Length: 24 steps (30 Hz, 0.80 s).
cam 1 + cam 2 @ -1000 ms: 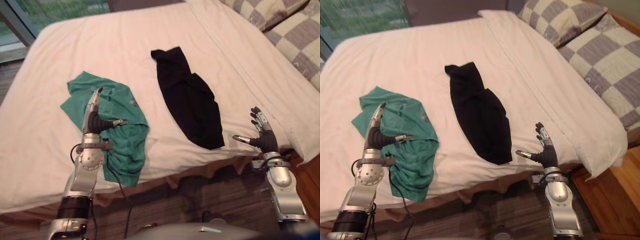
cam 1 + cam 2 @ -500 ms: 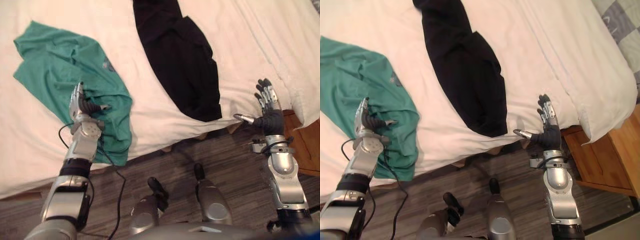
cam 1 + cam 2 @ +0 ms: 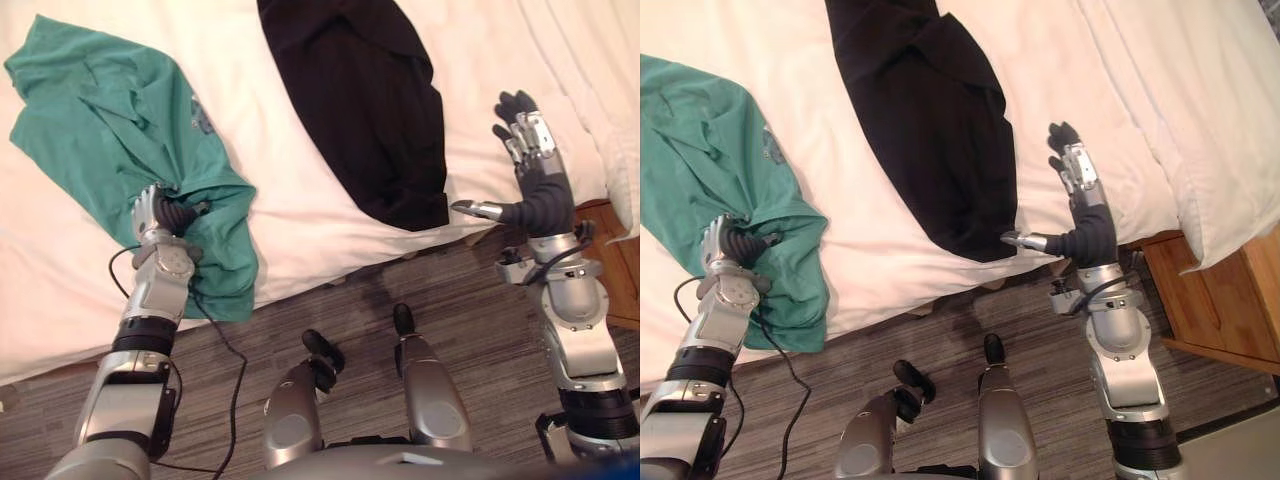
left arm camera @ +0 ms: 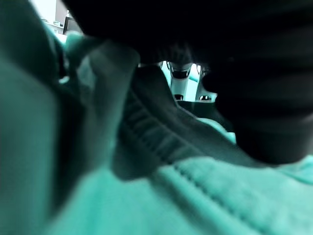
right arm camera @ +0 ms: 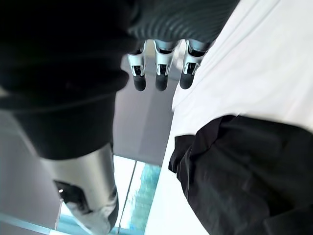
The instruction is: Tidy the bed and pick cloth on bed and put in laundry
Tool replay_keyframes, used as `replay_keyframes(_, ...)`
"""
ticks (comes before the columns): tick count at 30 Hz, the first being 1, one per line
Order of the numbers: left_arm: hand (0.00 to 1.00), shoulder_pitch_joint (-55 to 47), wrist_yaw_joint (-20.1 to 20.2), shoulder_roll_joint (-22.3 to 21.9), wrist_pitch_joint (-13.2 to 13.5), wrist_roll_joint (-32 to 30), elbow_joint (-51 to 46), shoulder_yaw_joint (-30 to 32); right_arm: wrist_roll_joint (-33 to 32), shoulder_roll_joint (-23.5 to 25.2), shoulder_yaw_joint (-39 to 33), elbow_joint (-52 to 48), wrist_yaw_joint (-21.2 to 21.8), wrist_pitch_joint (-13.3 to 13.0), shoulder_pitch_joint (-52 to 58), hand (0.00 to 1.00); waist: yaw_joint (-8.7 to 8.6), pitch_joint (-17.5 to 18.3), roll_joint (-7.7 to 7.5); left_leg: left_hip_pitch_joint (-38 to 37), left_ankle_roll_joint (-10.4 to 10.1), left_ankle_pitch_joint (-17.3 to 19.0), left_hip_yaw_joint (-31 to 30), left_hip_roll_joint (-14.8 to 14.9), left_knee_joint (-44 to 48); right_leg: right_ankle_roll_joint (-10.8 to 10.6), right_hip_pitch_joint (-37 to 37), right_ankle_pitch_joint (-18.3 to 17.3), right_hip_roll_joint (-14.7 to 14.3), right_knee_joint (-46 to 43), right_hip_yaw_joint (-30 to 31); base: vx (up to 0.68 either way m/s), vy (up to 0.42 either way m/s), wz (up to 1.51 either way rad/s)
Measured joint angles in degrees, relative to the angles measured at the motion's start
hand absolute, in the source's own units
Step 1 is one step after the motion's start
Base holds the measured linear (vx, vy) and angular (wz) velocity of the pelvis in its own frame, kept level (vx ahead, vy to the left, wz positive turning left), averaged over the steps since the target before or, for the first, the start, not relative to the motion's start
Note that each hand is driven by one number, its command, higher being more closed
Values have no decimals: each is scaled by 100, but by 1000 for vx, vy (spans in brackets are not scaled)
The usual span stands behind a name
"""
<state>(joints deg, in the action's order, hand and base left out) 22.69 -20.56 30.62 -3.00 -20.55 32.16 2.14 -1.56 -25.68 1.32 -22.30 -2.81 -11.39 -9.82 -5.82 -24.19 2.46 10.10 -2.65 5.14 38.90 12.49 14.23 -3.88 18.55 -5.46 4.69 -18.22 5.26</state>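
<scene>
A green cloth (image 3: 710, 160) is gripped at its bunched edge by the left hand (image 3: 725, 247) near the edge of the bed (image 3: 870, 235); the right hand (image 3: 1087, 228) is held up with fingers (image 3: 1073, 166) spread, just beside a black cloth (image 3: 930, 110).

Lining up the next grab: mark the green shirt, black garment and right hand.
green shirt (image 3: 90, 110), left eye view, its flat middle.
black garment (image 3: 370, 100), left eye view, mid-fabric.
right hand (image 3: 540, 187), left eye view, palm.

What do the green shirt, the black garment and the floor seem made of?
Green shirt: soft knit, probably cotton jersey, matt, rumpled with a stitched hem.
Black garment: matt limp fabric, weave unclear.
Floor: grey streaked surface, perhaps wood-look laminate.
</scene>
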Motion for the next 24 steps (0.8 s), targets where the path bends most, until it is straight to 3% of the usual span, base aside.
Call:
replay_keyframes(1, 100, -47, 4, 3, 263, 219, -12, -24, 220, -53, -8, -61, -110, 143, -83, 0, 17, -8, 19, 36, 38, 24, -76, 19, 55, -8, -6, -5, 12, -1, -65, 20, -11, 28)
replay_keyframes(4, 100, -352, 87, 7, 644, 672, -368, -45, 544, -74, 21, -77, -312, 391, -362, 0, 70, -48, 76, 195, 83, 51, -235, 24, 97, -46, 0, -30, 58, -82, -278, -14, 6, 38)
replay_keyframes(6, 100, -938, 683, -61, 1140, 1663, -1001, -12, 1093, -177, 56, -90, -629, 832, -723, 0, 171, -54, 103, 294, 87, 54, -515, -28, 116, -105, 0, -72, 148, -96, -532, 22, -5, 47)
replay_keyframes(8, 100, -1125, 1204, -200, 1316, 2234, -1286, 23, 1383, -304, 0, -23, -759, 1173, -984, 0, 365, -63, 107, 339, 114, 70, -607, -30, 134, -91, -8, -87, 160, -107, -640, 33, -11, 40)
replay_keyframes(9, 100, -1273, 1698, -345, 1439, 2728, -1435, 46, 1545, -328, -71, 86, -829, 1456, -1297, 0, 434, -63, 116, 456, 134, 82, -824, -59, 210, -76, -42, -170, 213, -149, -790, 4, -12, 58)
replay_keyframes(11, 100, -1436, 2268, -545, 1567, 3087, -1607, 98, 1699, -415, -98, 453, -881, 1815, -1779, 0, 560, -68, 119, 549, 146, 90, -1049, -83, 216, -64, -76, -204, 244, -171, -981, 9, -16, 59)
replay_keyframes(12, 100, -1459, 2317, -567, 1581, 3115, -1631, 104, 1703, -428, -99, 518, -881, 1849, -1835, 0, 576, -68, 119, 559, 146, 90, -1080, -86, 216, -64, -84, -204, 244, -170, -994, 15, -10, 46)
replay_keyframes(13, 100, -1569, 2519, -676, 1646, 3135, -1698, 155, 1706, -470, -103, 753, -879, 2042, -2053, 0, 645, -68, 122, 602, 146, 90, -1184, -101, 214, -63, -105, -205, 256, -170, -1077, 22, -3, 32)
replay_keyframes(18, 100, -2036, 3079, -1072, 1676, 3587, -1588, 232, 1705, -482, -126, 1742, -866, 2522, -2635, 0, 720, -93, 116, 729, 147, 90, -1442, -210, 187, -61, -107, -202, 322, -168, -1123, 46, 13, 27)
replay_keyframes(20, 100, -2163, 3263, -1245, 1348, 3816, -838, 219, 1681, -657, -155, 2120, -868, 2765, -2777, 0, 785, -159, 106, 765, 147, 89, -1450, -256, 188, -63, -88, -199, 346, -160, -1167, 69, 18, 8)
replay_keyframes(24, 100, -2253, 3328, -1487, 872, 3866, 103, 209, 1486, -925, -510, 2406, -881, 2926, -3047, 0, 852, -334, 15, 927, 148, 89, -1483, -221, 173, -72, 66, -158, 350, -193, -1241, 86, 0, 8)
